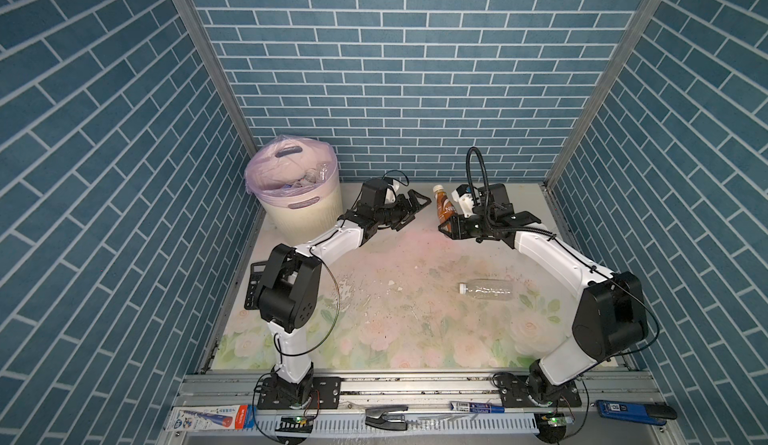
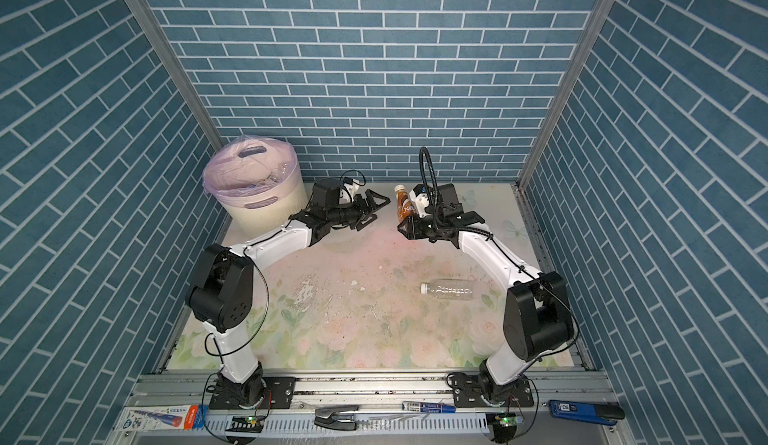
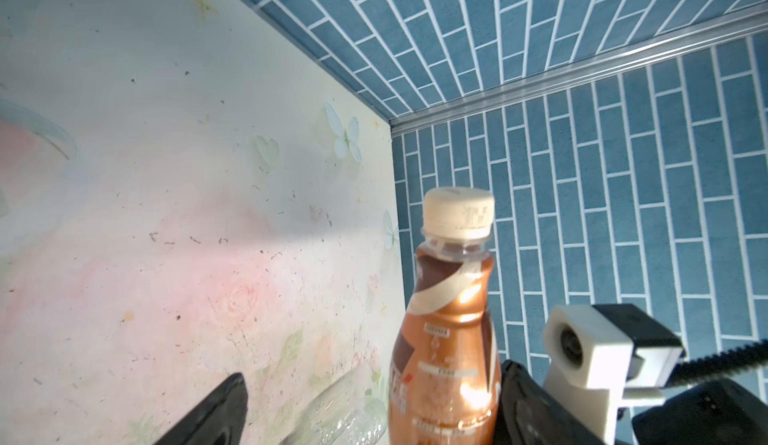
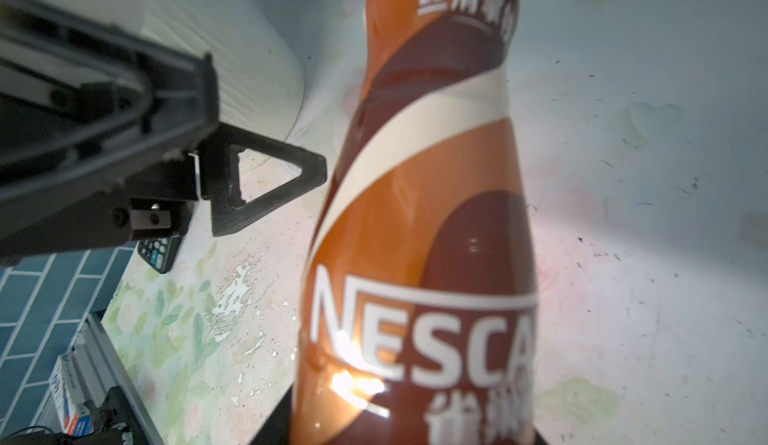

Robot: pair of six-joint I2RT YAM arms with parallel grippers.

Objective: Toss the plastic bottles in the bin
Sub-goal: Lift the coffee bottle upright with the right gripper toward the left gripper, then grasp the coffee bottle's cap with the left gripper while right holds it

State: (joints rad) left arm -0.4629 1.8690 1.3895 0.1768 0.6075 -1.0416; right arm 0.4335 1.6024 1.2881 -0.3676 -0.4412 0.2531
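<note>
Brown bottle (image 4: pixel 415 214) — in right claw (image 1: pixel 449 219), left claw (image 1: pixel 415 214) near

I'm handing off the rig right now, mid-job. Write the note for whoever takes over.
Left gripper: open, empty, pointing at the brown bottle, apart from it.
Right gripper: shut on the brown bottle, upright, near the far middle.
Bin: far left corner, several bottles already inside.
Left to do: bin the brown bottle, then the clear bottle lying on the right side of the table. Leave the calculator alone.
</note>
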